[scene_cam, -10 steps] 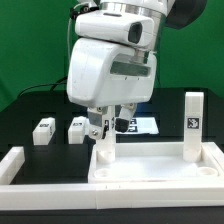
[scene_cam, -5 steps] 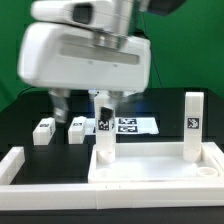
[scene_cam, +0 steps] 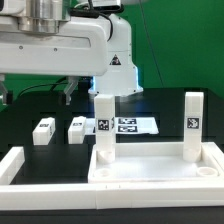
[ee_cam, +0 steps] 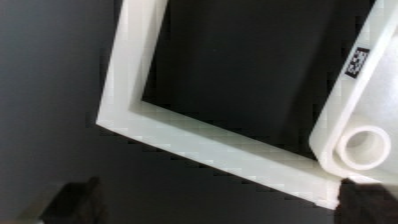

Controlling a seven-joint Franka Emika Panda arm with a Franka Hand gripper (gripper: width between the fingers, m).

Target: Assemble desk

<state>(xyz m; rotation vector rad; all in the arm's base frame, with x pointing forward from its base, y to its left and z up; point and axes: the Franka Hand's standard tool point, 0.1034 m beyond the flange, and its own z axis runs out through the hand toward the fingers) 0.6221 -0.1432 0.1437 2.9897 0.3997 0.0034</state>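
Moved: arm [scene_cam: 60, 40] has gone up and toward the exterior view's left since a second ago. The hand no longer covers the leg it was over, and that leg is left standing alone.
Table [scene_cam: 30, 108]: black, carries every part.
Arm: fills the upper part of the exterior view, well above the table, touching no part.
Border rails [scene_cam: 100, 197]: long, white. They run along the front and both ends of the work area. The wrist view shows one rail corner [ee_cam: 134, 85] against the black table.
Desk: the tabletop panel [scene_cam: 150, 170] is white and rimmed. It lies flat inside the rails, toward the exterior view's right.
Marker board [scene_cam: 135, 125]: flat on the table behind the panel, tags face up.
First upright leg [scene_cam: 103, 125]: stands in the panel at its end on the exterior view's left, tag toward the camera.
Second upright leg [scene_cam: 192, 120]: stands at the panel's other end, upright, tag toward the camera.
Loose leg blocks: two, lying near each other but apart on the table, one [scene_cam: 43, 131] farther to the exterior view's left than the other [scene_cam: 77, 128], which lies beside the marker board.
Gripper [scene_cam: 82, 90]: hangs under the hand, to the exterior view's left of the first upright leg. Two dark fingers show spread apart with nothing between them.
Wrist view, dark blur [ee_cam: 75, 200]: too blurred to name.
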